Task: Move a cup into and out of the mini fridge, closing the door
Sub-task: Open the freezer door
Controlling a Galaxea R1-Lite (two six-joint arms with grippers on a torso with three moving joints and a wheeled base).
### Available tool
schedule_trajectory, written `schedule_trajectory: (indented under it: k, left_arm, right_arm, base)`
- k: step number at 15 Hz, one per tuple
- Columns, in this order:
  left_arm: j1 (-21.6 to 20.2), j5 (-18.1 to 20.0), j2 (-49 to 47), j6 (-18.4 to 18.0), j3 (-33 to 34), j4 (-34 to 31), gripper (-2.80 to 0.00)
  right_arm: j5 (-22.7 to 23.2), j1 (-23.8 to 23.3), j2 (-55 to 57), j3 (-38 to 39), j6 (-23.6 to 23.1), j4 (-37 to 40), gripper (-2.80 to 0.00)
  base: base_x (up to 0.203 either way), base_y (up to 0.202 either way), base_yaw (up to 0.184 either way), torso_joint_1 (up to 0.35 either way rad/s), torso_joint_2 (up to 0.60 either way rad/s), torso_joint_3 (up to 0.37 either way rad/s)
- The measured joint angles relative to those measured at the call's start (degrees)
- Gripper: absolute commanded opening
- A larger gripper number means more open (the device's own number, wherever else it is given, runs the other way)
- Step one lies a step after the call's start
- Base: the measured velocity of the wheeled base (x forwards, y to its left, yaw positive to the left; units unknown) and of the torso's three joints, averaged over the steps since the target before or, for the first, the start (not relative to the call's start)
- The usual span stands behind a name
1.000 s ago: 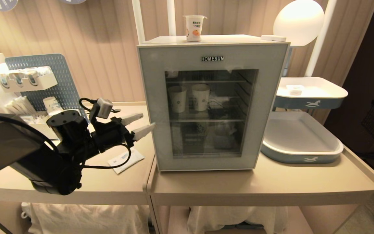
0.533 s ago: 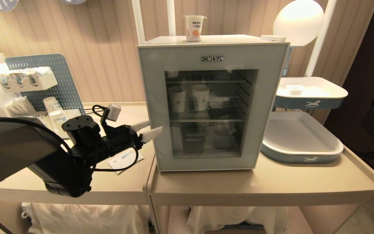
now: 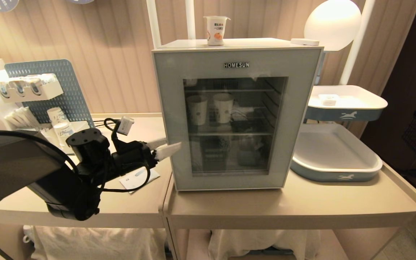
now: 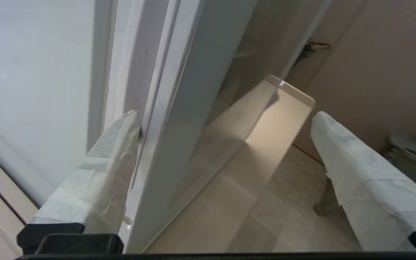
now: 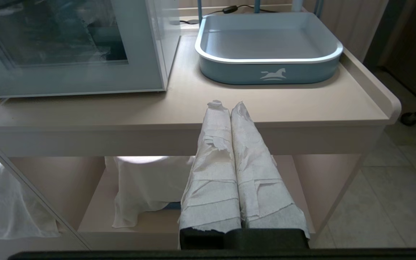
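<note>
The cup [image 3: 216, 30], white with an orange fruit picture, stands on top of the mini fridge [image 3: 255, 43]. The door [image 3: 170, 104] with its glass window looks shut. My left gripper [image 3: 167, 145] is open at the door's left edge, about halfway up. In the left wrist view the left gripper [image 4: 226, 115] straddles the door's edge [image 4: 179, 108]. One fingertip [image 4: 126, 126] sits at the seam behind the door and the other hangs in front of it. My right gripper [image 5: 228, 104] is shut and empty, parked before the table's front edge.
Two paper cups [image 3: 197, 109] [image 3: 223, 107] stand on a shelf inside the fridge. Two blue-and-white trays [image 3: 338, 169] [image 3: 347, 108] are right of it. A pegboard organizer [image 3: 60, 72] and a paper packet [image 3: 139, 177] lie on the left table.
My left gripper has moved right to the door's left edge. Its wrist has rolled and its fingers have spread wider. The right arm has not moved.
</note>
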State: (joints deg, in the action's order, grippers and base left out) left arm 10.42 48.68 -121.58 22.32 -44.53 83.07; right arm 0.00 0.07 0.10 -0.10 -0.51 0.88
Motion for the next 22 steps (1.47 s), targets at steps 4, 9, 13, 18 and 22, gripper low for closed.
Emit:
schedule_trajectory:
  k: [4, 9, 13, 18, 22]
  left_arm:
    - [-4.44, 11.16, 1.50, 0.47, 1.24, 1.53, 0.00]
    - [-6.67, 18.21, 3.14, 0.47, 2.83, 1.55, 0.00]
    - [-9.47, 25.01, 4.34, 3.57, 2.97, 1.58, 0.00]
    - [-11.26, 25.12, 4.23, 5.79, 1.59, 2.59, 0.00]
    - [-10.78, 19.06, 2.48, 7.36, -1.65, 1.40, 0.00]
  right_arm:
    - [0.00, 0.02, 0.00, 0.00, 0.02, -0.01, -2.80]
    - [-0.02, 0.04, 0.00, 0.00, -0.01, 0.00, -2.80]
    - [-0.02, 0.04, 0.00, 0.00, 0.00, 0.00, -2.80]
    - [-0.01, 0.02, 0.00, 0.00, 0.02, 0.00, -2.80]
    - [0.00, 0.02, 0.00, 0.00, 0.00, 0.00, -2.80]
  base:
    - [0.000, 0.000, 0.000, 0.000, 0.00, 0.000]
    - [0.000, 0.000, 0.000, 0.000, 0.00, 0.000]
    - [0.000, 0.000, 0.000, 0.000, 0.00, 0.000]
    - [0.000, 0.000, 0.000, 0.000, 0.00, 0.000]
    - [0.000, 0.000, 0.000, 0.000, 0.00, 0.000]
